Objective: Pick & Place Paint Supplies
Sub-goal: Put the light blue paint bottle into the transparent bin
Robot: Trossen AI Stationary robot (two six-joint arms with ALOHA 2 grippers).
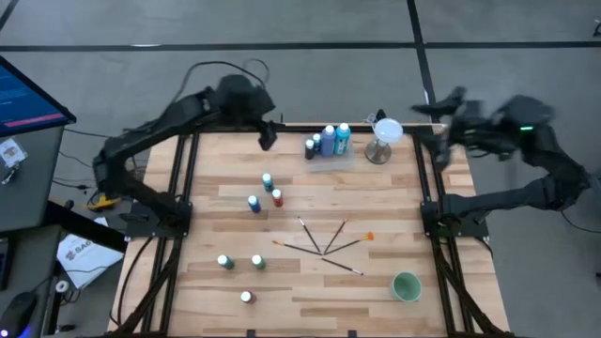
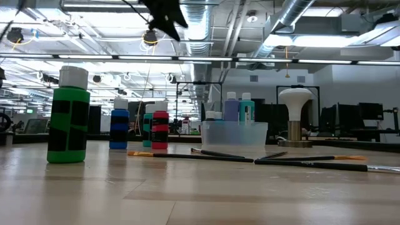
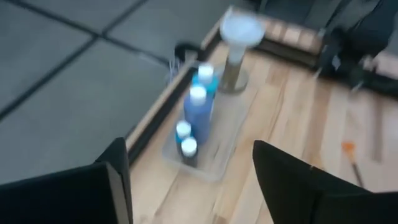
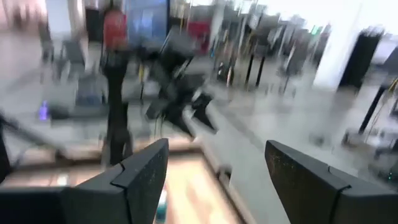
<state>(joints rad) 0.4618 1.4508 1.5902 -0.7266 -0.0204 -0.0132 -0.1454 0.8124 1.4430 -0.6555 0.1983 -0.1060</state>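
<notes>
A clear tray point(image 1: 327, 150) at the table's far edge holds several white-capped paint bottles point(image 3: 198, 112), blue and teal. Teal point(image 1: 268, 180), red point(image 1: 277, 197) and blue point(image 1: 254, 203) bottles stand upright mid-table, and two green ones point(image 1: 225, 262) and a reddish-brown one stand nearer the front left. Several paintbrushes point(image 1: 329, 244) lie fanned out on the wood. My left gripper point(image 1: 268, 138) hangs open in the air left of the tray, high above the table point(image 2: 164, 15), with nothing between its fingers point(image 3: 118, 180). My right gripper point(image 1: 439, 113) is open past the table's far right corner, raised and pointing level point(image 4: 217, 180).
A white-topped stemmed stand point(image 1: 383, 136) stands right of the tray. A round green cup point(image 1: 406, 286) sits near the front right corner. Black frame rails point(image 1: 178, 188) run along the table's left and right sides. Bare wood lies between the mid-table bottles and the tray.
</notes>
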